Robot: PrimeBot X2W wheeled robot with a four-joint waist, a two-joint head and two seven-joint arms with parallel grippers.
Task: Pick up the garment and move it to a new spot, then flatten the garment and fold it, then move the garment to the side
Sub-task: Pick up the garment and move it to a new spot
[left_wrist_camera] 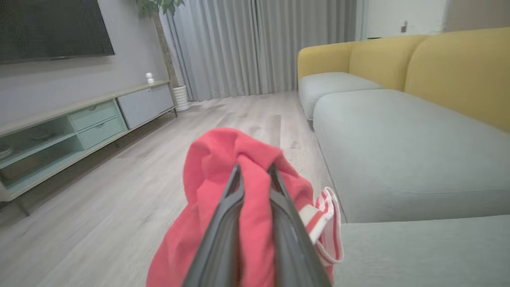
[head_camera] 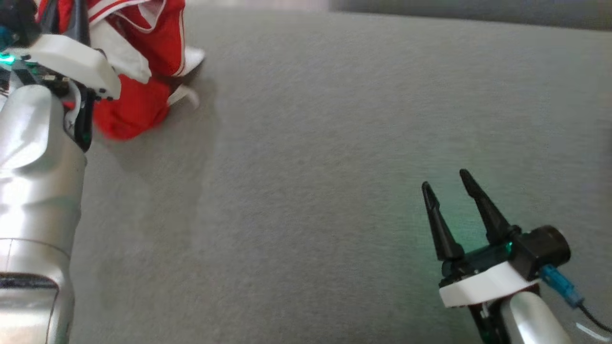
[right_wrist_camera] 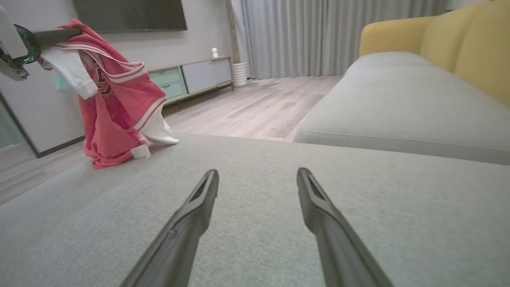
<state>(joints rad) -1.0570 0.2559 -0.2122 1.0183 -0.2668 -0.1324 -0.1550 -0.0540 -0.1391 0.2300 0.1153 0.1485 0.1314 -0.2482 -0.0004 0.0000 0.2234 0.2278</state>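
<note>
From the left wrist view, the left hand (left_wrist_camera: 255,169) is clenched on a bunched fold of the red sports garment with white striped trim (left_wrist_camera: 211,159). The cloth is pinched between the two dark fingers (left_wrist_camera: 223,223) and spills down on either side of them. Beyond it lie the pale wooden floor (left_wrist_camera: 119,191) and a long sofa with yellow backs (left_wrist_camera: 458,67). The grip sits on a gathered ridge and not on a hem, which I judge is why the garment hangs as a lump.

In the right wrist view, the right hand (right_wrist_camera: 257,172) is released, its fingers spread wide and holding nothing, low over the broad grey fabric seat cushion (right_wrist_camera: 358,223). Far to its left the garment dangles from the other hand, raised high. Its lowest folds seem to rest on the far left corner of the cushion, so it is lifted but not fully clear. The right hand waits well apart from it, likely kept free to help spread the cloth later.

The head view shows the garment at the upper left beside the silver forearm (head_camera: 33,167), at the cushion's far left edge. The right hand sits at the lower right with bare cushion between them. I take this to be the first step, with the new spot probably that open middle.
</note>
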